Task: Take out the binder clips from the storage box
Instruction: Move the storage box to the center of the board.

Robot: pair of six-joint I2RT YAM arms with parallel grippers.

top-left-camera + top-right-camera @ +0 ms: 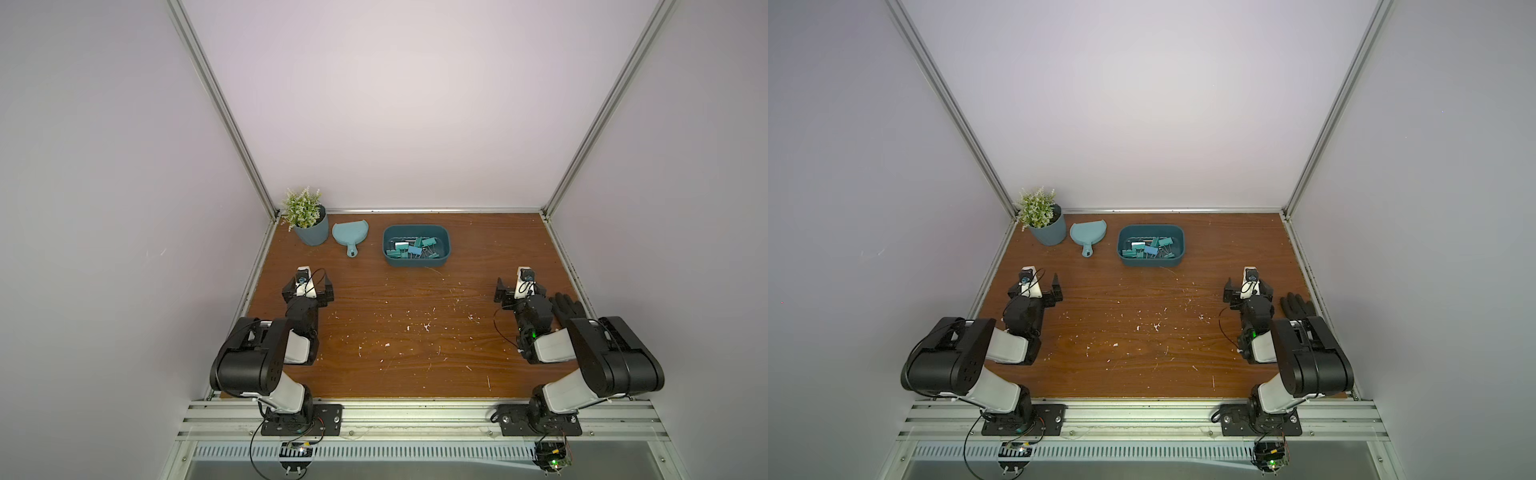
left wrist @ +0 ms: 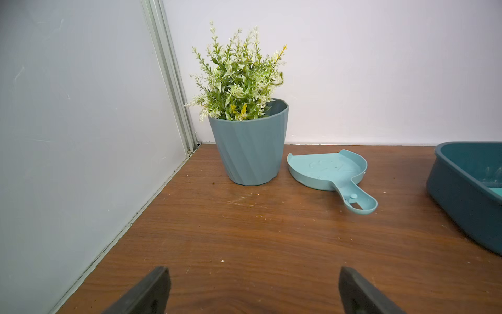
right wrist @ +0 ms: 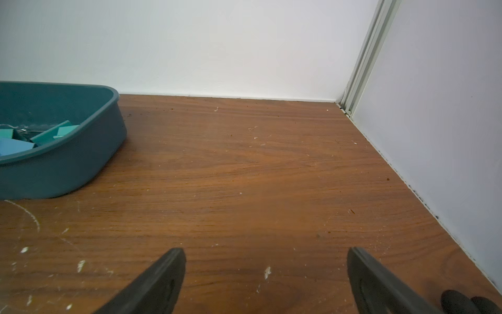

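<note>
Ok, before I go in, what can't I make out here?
Clips: top views, too small and piled to count or tell which lies loose on top.
Box: both wrist views, cut off by the frame edge; its near wall hides most clips.
Glove: top views, partly behind the right arm; right wrist view, only its tips at the edge.

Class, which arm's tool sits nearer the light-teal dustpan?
Left. The left tool is just short of the dustpan; the right tool is far across the table.

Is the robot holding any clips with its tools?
Nothing. The left tool and right tool are both open and empty; the binder clips all lie in the storage box.
</note>
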